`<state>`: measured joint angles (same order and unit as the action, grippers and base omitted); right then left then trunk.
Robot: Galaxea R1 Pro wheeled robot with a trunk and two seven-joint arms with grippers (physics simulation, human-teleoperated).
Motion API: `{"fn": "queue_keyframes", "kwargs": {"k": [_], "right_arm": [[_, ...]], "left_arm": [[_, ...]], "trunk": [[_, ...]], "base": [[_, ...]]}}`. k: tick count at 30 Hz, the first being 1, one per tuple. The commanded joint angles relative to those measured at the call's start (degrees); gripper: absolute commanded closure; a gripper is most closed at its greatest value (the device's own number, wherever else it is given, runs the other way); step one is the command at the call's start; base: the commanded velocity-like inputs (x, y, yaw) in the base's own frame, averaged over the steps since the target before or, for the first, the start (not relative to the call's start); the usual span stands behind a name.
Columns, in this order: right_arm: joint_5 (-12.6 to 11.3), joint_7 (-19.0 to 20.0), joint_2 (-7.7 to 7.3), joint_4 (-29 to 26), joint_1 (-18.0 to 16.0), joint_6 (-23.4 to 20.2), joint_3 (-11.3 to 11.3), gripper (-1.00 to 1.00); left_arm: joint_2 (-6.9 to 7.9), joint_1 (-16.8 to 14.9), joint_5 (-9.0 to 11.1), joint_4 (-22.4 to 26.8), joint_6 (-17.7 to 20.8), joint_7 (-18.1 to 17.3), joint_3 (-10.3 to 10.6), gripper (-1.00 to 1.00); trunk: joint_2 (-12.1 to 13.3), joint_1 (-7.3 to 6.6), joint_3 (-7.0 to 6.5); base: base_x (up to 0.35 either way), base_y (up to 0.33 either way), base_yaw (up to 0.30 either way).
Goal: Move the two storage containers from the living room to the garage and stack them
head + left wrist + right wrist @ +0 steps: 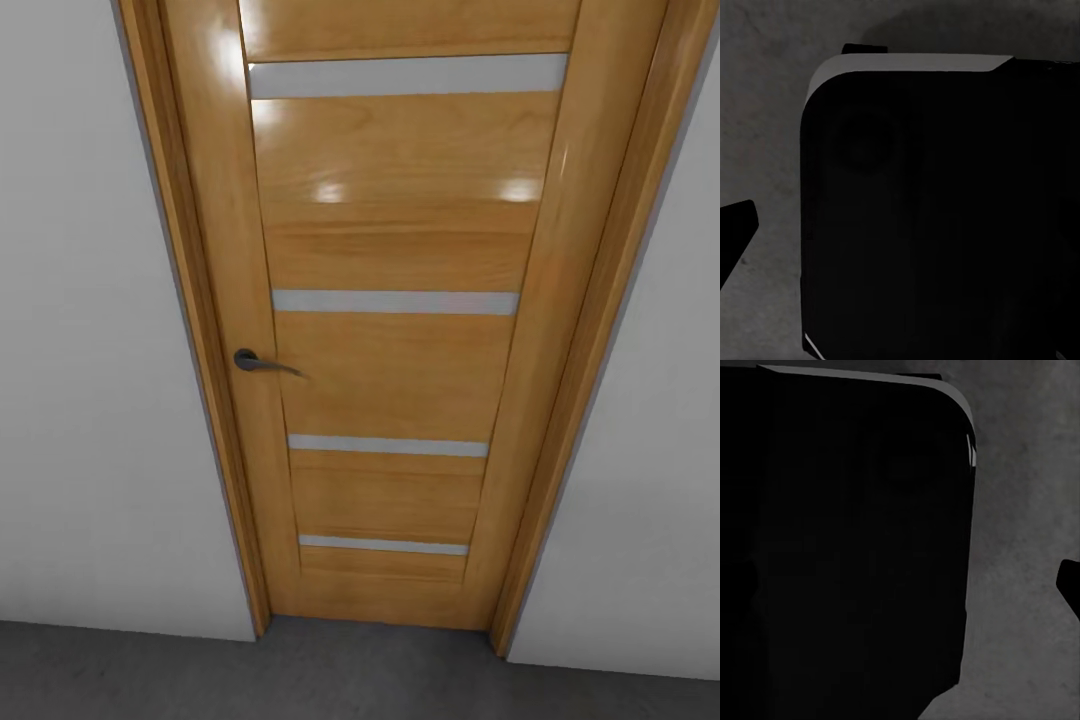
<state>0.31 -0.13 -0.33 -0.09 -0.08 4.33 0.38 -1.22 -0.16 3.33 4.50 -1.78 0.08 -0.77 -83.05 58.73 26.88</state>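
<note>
Head view shows orange door [390,330]; wrist views, dark floor [761,112]; tool states unclear.

One orange wooden door [400,330] stands closed in its frame. It carries four glass slits [395,301] and one dark lever handle [262,363]. Two pale grey wall sections [90,380] flank it, one on each side. One dark grey concrete floor [300,675] runs below.
</note>
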Motion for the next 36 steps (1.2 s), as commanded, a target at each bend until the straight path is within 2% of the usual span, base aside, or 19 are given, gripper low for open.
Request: {"fn": "queue_keyframes", "kwargs": {"k": [1,11,22,36], "right_arm": [[0.05,-0.02,0.01,0.0,-0.01,0.15,0.04,-1.0],[-0.15,-0.04,0.06,0.0,-0.01,1.28,-0.19,-1.0],[-0.29,-0.04,0.15,0.0,-0.01,1.64,-0.26,-1.0],[-0.29,0.02,-0.02,0.0,-0.01,1.6,-0.12,-1.0]], "left_arm": [[0.01,-0.02,0.35,-0.02,-0.16,0.01,-0.06,-1.0],[0.0,-0.02,0.35,-0.02,-0.16,0.01,-0.08,-1.0],[-0.01,-0.02,0.36,-0.02,-0.16,0.09,-0.09,-1.0],[0.05,-0.02,0.36,-0.02,-0.16,0.1,-0.11,-1.0]], "trunk": [[-0.03,0.0,0.05],[-0.03,0.0,0.02],[-0.03,0.0,-0.32],[-0.03,0.0,-0.36]], "base": [[0.0,0.0,0.0],[0.0,0.0,-0.008],[0.0,0.0,-0.12],[0.0,0.0,-0.009]]}}
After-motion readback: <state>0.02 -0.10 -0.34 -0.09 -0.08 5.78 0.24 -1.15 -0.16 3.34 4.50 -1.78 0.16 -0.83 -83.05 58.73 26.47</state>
